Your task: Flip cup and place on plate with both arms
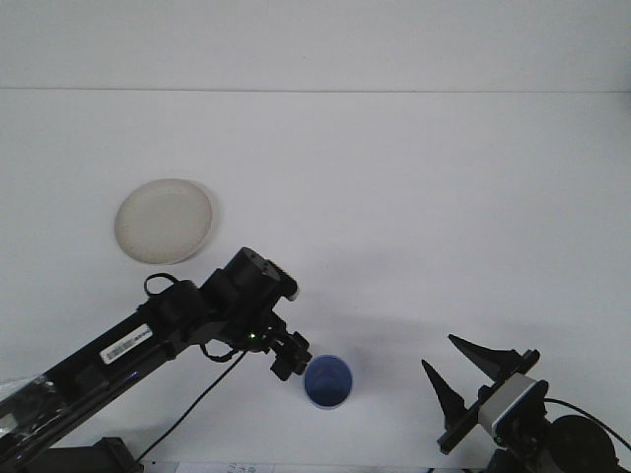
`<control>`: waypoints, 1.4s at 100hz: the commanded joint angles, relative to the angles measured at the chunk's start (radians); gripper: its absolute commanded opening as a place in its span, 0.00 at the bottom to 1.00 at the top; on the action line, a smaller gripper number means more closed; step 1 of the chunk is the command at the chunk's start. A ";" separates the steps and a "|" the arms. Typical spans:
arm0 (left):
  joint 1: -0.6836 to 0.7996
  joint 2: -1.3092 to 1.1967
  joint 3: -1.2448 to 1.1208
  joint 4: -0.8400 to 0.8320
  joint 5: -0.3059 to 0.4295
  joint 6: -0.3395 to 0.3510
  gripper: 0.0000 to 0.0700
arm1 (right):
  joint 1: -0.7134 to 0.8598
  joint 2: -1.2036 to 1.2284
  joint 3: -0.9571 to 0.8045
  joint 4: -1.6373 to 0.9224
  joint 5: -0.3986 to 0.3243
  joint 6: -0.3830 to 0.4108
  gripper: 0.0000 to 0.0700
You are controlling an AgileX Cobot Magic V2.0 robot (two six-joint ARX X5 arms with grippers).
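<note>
A blue cup [327, 381] stands near the table's front edge, its mouth facing up toward the camera. An off-white plate [164, 220] lies on the table at the left, well apart from the cup. My left gripper [293, 355] reaches in from the lower left and sits right against the cup's left rim; its fingers are foreshortened and I cannot make out their gap. My right gripper [452, 367] rests at the lower right, open, with nothing between its two pointed fingers, a hand's width to the right of the cup.
The white table [394, 197] stretches back to a white wall. A black cable [182, 414] hangs under the left arm near the front edge.
</note>
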 commanded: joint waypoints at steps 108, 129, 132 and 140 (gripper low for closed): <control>-0.013 0.092 0.103 -0.098 -0.248 0.110 0.01 | 0.010 0.001 0.001 0.010 0.000 0.002 0.54; 0.280 0.030 0.292 -0.212 -0.386 0.201 0.01 | 0.010 0.001 0.001 0.010 0.000 0.002 0.54; 0.335 0.031 0.320 -0.216 -0.389 0.210 0.01 | 0.010 0.001 0.001 0.010 0.000 0.002 0.54; 0.481 0.046 0.373 -0.190 -0.390 0.233 0.01 | 0.010 0.001 0.001 0.010 0.000 0.002 0.54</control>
